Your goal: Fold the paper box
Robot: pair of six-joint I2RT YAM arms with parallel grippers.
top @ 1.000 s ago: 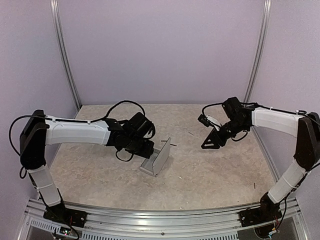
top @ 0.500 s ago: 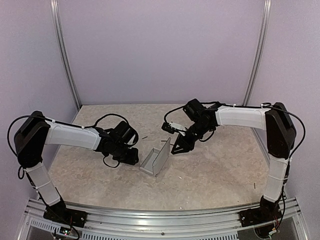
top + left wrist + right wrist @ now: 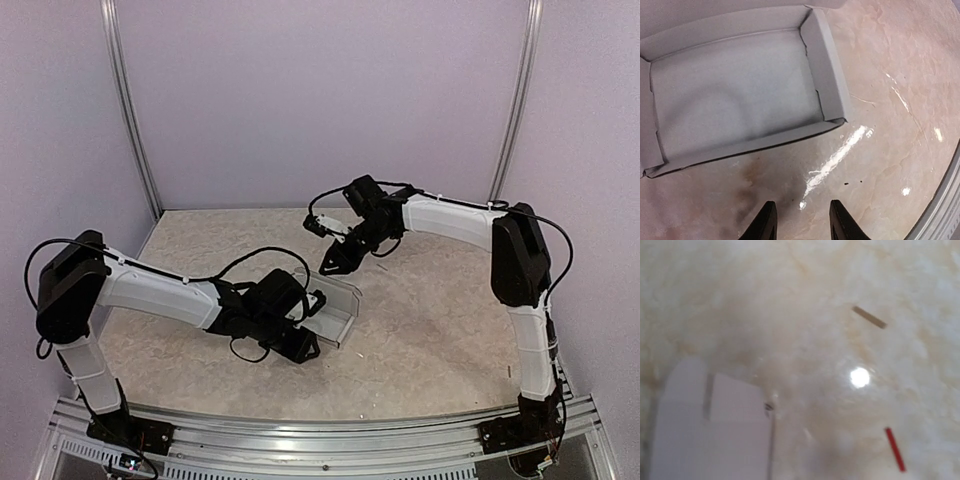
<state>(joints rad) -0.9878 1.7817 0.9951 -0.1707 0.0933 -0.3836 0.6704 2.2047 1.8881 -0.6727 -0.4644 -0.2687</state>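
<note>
Tabletop point(image 3: 440, 330), beige-marbled between lilac walls point(image 3: 320, 100), bears the paper box point(image 3: 335, 308) — left gripper point(image 3: 802, 212) parted, empty; right gripper point(image 3: 335, 258) cannot tell.

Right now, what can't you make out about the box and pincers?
Right pincer, open or shut: too small from above; right wrist view blurred, fingers not shown.
Pale grey-white card box: left end cut off in left wrist view; one end behind left arm from above.

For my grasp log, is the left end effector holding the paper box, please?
No: the left end effector is open above the tabletop, apart from the paper box.
</note>
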